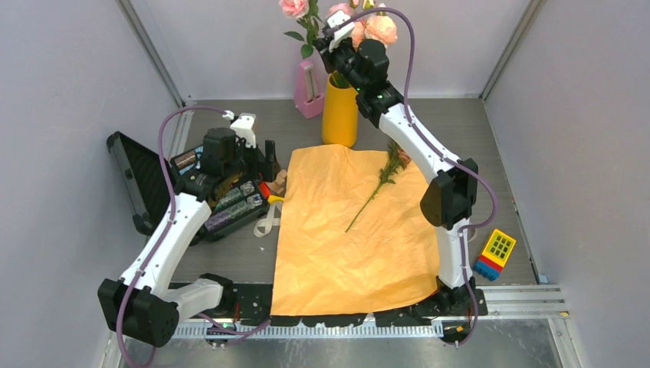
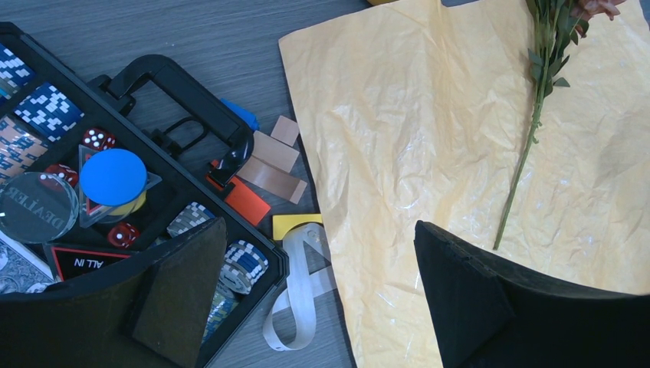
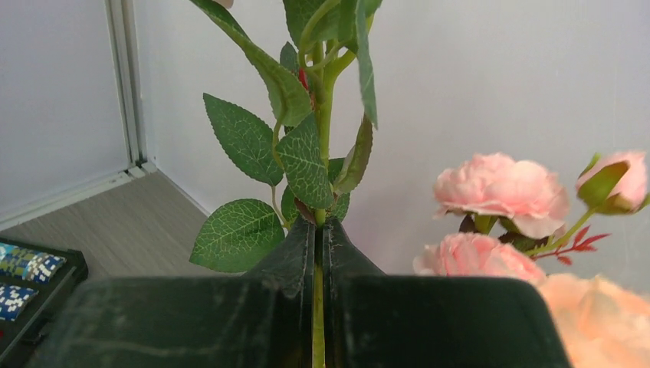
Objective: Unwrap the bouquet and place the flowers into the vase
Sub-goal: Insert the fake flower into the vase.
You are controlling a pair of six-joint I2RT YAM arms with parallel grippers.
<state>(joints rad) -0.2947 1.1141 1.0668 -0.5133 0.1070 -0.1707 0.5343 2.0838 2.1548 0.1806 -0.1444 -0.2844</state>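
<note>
Green stem pinched in right jaws | left jaws wide, empty | vase mouth hidden

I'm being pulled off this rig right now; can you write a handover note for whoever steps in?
Left tool: open, empty, hovering by the left edge of the paper.
Right tool: shut on a leafy stem, high above the vase.
Paper spread flat; ribbon off, lying left of it; pink roses stand in the vase; one flower lies on the paper.
Done: unwrapping, most flowers placed.
Left: lower the held stem in, then fetch the flower on the paper.
</note>
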